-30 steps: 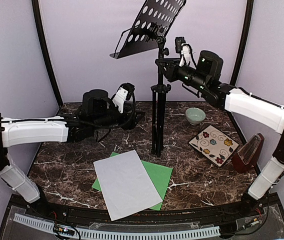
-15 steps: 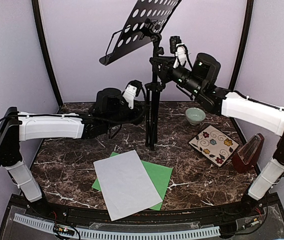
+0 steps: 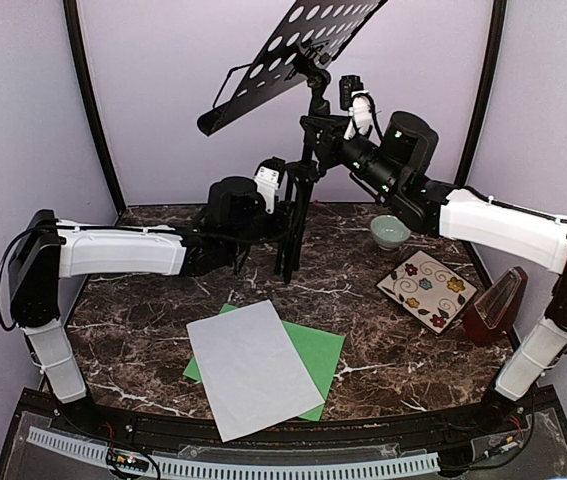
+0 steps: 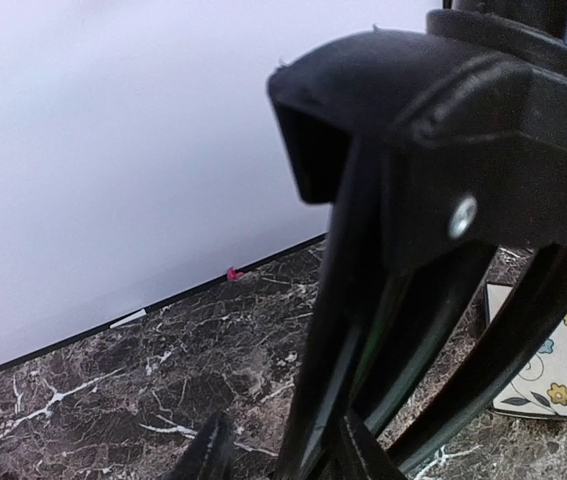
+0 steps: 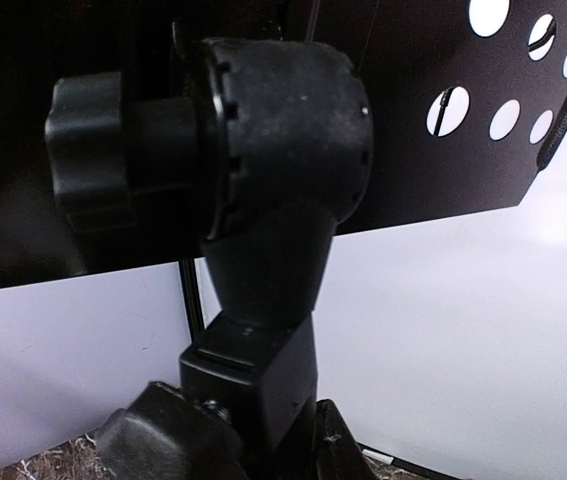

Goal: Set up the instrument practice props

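Observation:
The black perforated music stand (image 3: 293, 50) leans with its desk high at the back and its tripod legs folded together near the table (image 3: 286, 262). My right gripper (image 3: 321, 132) is shut on its pole just under the tilt joint (image 5: 273, 160). My left gripper (image 3: 285, 200) sits around the folded legs (image 4: 363, 300), jaws either side of one leg with a gap on the left, open. The white sheet (image 3: 251, 368) lies on the green sheet (image 3: 325, 352) at the front. The reddish-brown metronome (image 3: 495, 303) stands at the right edge.
A square floral plate (image 3: 427, 289) lies right of centre, also in the left wrist view (image 4: 563, 370). A small pale-green bowl (image 3: 390, 231) sits behind it. Black frame posts and pale walls close in the back and sides.
The stand's foot has swung left and the stand now leans more. My left gripper has moved right, up to the folded legs. My right gripper has kept its hold on the pole.

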